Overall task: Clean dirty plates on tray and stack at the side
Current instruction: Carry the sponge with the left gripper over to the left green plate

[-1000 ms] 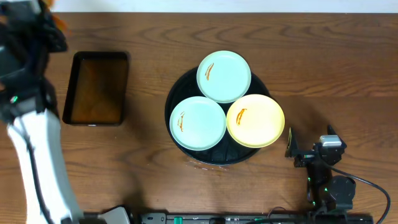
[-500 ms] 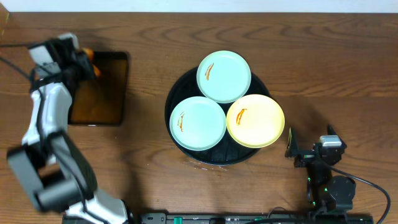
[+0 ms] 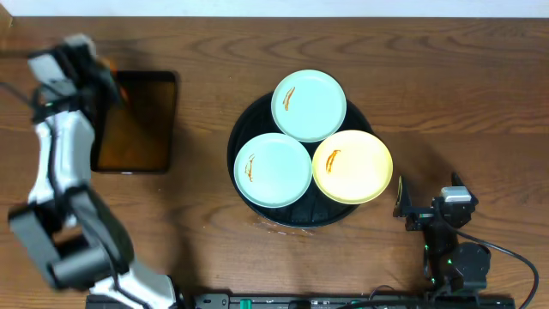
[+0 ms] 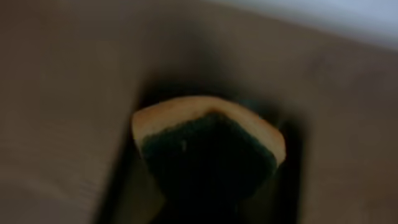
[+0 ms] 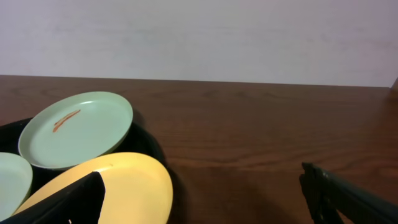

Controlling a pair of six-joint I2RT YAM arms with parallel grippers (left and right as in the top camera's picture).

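Sponge (image 4: 208, 146) fills the left wrist view: a yellow pad with a dark green scouring face, clenched in the left pincer (image 3: 110, 79), whose own fingers are lost in blur and shadow beneath it. From overhead that pincer hangs at the far left corner of the rectangular black tray (image 3: 137, 124) of brownish liquid, probably so the sponge can be wetted there before any wiping.

Three dirty plates sit on the round black tray (image 3: 296, 216) in the middle of the surface (image 3: 480, 94). The far mint plate (image 3: 309, 106), the near mint plate (image 3: 273, 170) and the yellow plate (image 3: 352, 166) crowd together with rims overlapping, and each shows an orange-brown smear, so none looks cleaned or stacked aside yet. Bunched like that, they hang over the tray's rim in places.

Parked low at the near right, just beside the yellow plate, the right pincer (image 3: 427, 196) is released, its jaws wide and holding nothing, seemingly placed to steady or lift a plate.

No brand, label or writing can be read anywhere.
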